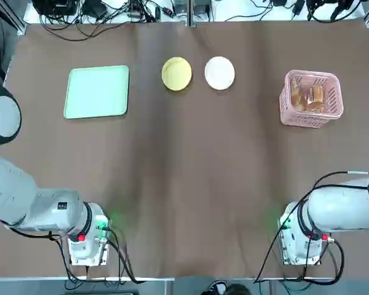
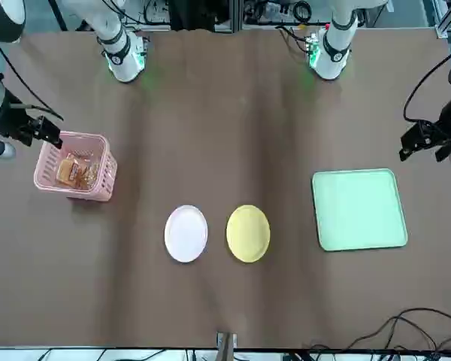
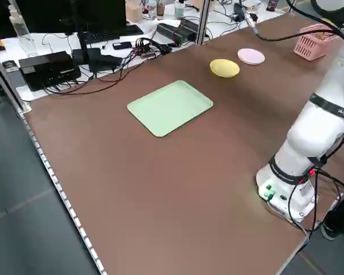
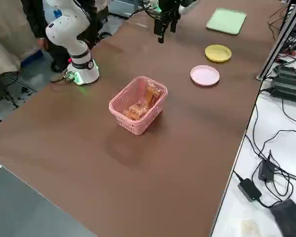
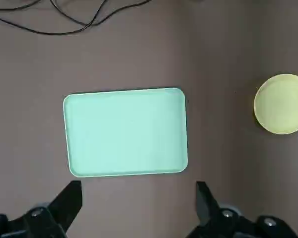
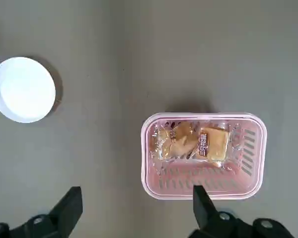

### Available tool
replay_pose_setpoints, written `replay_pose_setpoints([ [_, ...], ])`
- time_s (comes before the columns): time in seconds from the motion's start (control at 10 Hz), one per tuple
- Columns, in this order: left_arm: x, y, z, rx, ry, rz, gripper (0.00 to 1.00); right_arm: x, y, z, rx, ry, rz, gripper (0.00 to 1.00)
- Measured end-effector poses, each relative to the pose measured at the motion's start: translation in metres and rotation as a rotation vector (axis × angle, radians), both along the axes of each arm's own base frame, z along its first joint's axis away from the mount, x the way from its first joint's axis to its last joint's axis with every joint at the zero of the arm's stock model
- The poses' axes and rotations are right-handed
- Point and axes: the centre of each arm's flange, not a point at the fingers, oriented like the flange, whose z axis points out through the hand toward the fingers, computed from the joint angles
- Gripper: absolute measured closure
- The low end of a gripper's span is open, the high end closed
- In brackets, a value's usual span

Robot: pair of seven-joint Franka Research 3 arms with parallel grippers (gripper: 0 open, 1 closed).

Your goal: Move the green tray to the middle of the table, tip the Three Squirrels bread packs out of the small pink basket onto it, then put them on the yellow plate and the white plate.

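The green tray point(image 1: 97, 91) lies flat at the far left of the table, with the yellow plate point(image 1: 176, 74) and the white plate point(image 1: 219, 73) side by side at the far middle. The small pink basket point(image 1: 312, 98) stands upright at the far right with the Three Squirrels bread packs point(image 1: 307, 97) inside. My left gripper point(image 5: 138, 191) hangs open high above the tray's point(image 5: 125, 131) near edge, holding nothing. My right gripper point(image 6: 136, 198) hangs open high over the table just on the near side of the basket point(image 6: 202, 154), and the packs point(image 6: 191, 144) show in it.
Brown table surface point(image 1: 190, 184) stretches between the arm bases and the row of objects. Cables and electronics point(image 3: 74, 57) lie beyond the far edge. Both arm bases point(image 1: 86, 236) stand along the near edge.
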Motion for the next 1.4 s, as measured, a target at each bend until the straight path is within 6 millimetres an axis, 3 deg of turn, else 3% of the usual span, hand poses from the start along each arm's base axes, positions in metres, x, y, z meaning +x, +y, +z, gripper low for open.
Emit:
replay_pose_setpoints([
  [0.4, 0.002, 0.001, -0.008, 0.000, 0.015, 0.011, 0.00, 0.000, 0.000, 0.000, 0.000, 0.000, -0.001, 0.02],
  [0.5, 0.005, 0.012, -0.023, 0.001, 0.062, 0.040, 0.00, 0.000, 0.000, 0.000, 0.000, 0.000, -0.001, 0.02],
  [0.7, 0.018, 0.079, -0.084, -0.005, 0.161, 0.130, 0.00, 0.000, -0.001, 0.000, 0.000, 0.001, -0.002, 0.02],
  [0.9, 0.036, 0.144, -0.171, -0.013, 0.131, 0.192, 0.00, 0.000, -0.002, -0.001, 0.000, 0.005, -0.003, 0.02],
  [1.0, 0.033, 0.171, -0.219, -0.011, 0.092, 0.202, 0.00, -0.001, -0.002, -0.001, 0.000, 0.006, -0.004, 0.02],
  [1.2, 0.007, 0.213, -0.308, -0.001, 0.028, 0.205, 0.00, -0.001, -0.002, -0.001, 0.000, 0.008, -0.004, 0.02],
  [1.4, -0.015, 0.246, -0.379, 0.005, 0.010, 0.178, 0.00, -0.001, -0.003, -0.001, 0.000, 0.008, -0.005, 0.02],
])
